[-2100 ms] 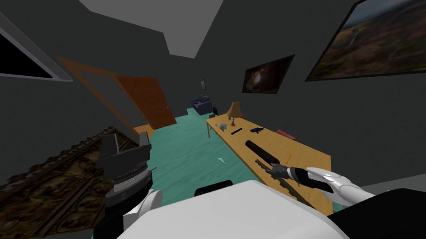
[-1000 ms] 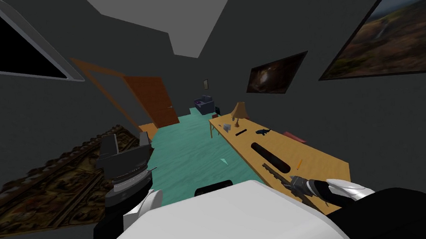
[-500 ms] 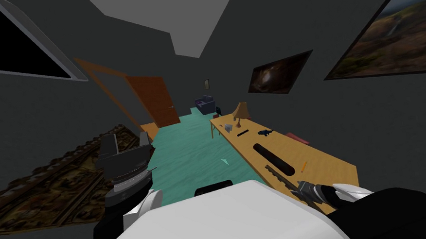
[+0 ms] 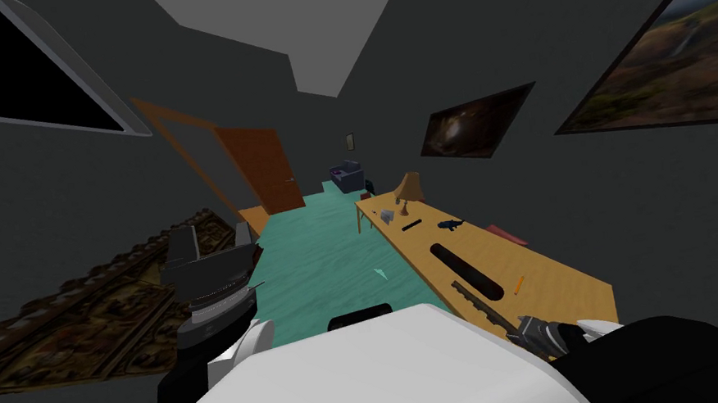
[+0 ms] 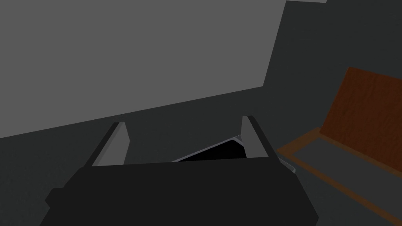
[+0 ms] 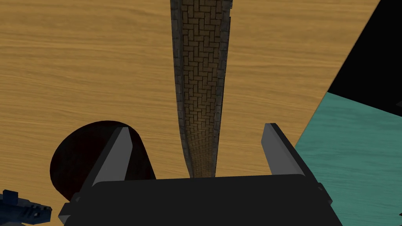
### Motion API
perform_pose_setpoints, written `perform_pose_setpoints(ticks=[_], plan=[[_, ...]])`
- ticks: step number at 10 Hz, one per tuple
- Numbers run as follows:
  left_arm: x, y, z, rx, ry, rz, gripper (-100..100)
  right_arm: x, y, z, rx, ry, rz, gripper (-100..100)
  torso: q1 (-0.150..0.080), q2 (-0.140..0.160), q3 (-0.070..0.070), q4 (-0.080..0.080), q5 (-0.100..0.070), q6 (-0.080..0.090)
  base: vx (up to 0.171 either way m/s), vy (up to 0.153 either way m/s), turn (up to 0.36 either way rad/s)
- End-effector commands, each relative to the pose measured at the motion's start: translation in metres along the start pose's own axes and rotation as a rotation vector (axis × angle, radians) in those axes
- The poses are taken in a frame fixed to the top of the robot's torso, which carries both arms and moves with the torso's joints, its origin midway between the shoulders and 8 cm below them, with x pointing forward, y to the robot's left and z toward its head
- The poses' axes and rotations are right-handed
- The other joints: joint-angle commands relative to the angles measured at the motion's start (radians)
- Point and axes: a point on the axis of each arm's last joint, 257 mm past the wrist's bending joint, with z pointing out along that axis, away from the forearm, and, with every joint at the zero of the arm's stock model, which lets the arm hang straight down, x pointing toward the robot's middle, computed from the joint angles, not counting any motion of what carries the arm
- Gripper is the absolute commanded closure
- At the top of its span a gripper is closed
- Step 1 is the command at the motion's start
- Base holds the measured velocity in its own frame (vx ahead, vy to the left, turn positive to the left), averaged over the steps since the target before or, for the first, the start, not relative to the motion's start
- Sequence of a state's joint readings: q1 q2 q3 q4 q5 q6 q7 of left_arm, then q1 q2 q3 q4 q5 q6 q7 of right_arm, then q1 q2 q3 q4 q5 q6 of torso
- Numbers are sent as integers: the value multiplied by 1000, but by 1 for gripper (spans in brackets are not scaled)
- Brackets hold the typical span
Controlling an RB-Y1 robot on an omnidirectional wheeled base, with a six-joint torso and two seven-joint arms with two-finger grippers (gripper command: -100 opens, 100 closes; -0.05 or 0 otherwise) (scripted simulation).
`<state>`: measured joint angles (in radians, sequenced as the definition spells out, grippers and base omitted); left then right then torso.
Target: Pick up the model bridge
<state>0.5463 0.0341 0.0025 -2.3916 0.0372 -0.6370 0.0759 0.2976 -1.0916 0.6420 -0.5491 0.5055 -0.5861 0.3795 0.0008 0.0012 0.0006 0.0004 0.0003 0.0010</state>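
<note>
The model bridge (image 6: 200, 86) is a long, narrow strip with a brown brick-patterned deck and dark side walls, lying on the wooden table (image 6: 78, 59). In the head view the bridge (image 4: 481, 306) runs along the table's near edge. My right gripper (image 6: 198, 147) is open above the bridge's near end, its fingers (image 6: 117, 151) standing either side of the deck without touching it. In the head view the right gripper (image 4: 526, 331) sits at the bridge's near end. My left gripper (image 5: 184, 137) is open and empty, held up at my left (image 4: 209, 246).
A long black cylinder (image 4: 463, 271) lies beside the bridge, its round end (image 6: 84, 157) by my right gripper's finger. An orange pencil (image 4: 518, 284), a dark blue toy (image 6: 21, 210), a lamp (image 4: 407, 188) and small items sit farther along the table. Teal floor (image 4: 321, 256) runs left of it.
My right arm has drawn back along the bridge toward its near end. The whole head view has shifted a little as I moved. The left arm is unchanged.
</note>
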Motion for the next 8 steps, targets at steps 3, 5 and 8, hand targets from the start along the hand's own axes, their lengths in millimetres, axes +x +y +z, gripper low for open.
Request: perform_pose_setpoints(ticks=[3, 5, 8], plan=[[0, 0, 0, 0, 0, 0, 0, 2, 11, 10, 1, 2, 10, -100, 0, 0, 0, 0, 0, 0, 2, -12, 28], [0, 0, 0, 0, 0, 0, 0, 5, 23, 20, 2, 5, 19, -100, -4, 0, 0, 0, -1, 0, 1, -68, 64], [0, 0, 0, 0, 0, 0, 0, 4, 19, 18, 2, 4, 16, 100, -1, 0, 0, 0, 0, 0, 0, -12, 3]])
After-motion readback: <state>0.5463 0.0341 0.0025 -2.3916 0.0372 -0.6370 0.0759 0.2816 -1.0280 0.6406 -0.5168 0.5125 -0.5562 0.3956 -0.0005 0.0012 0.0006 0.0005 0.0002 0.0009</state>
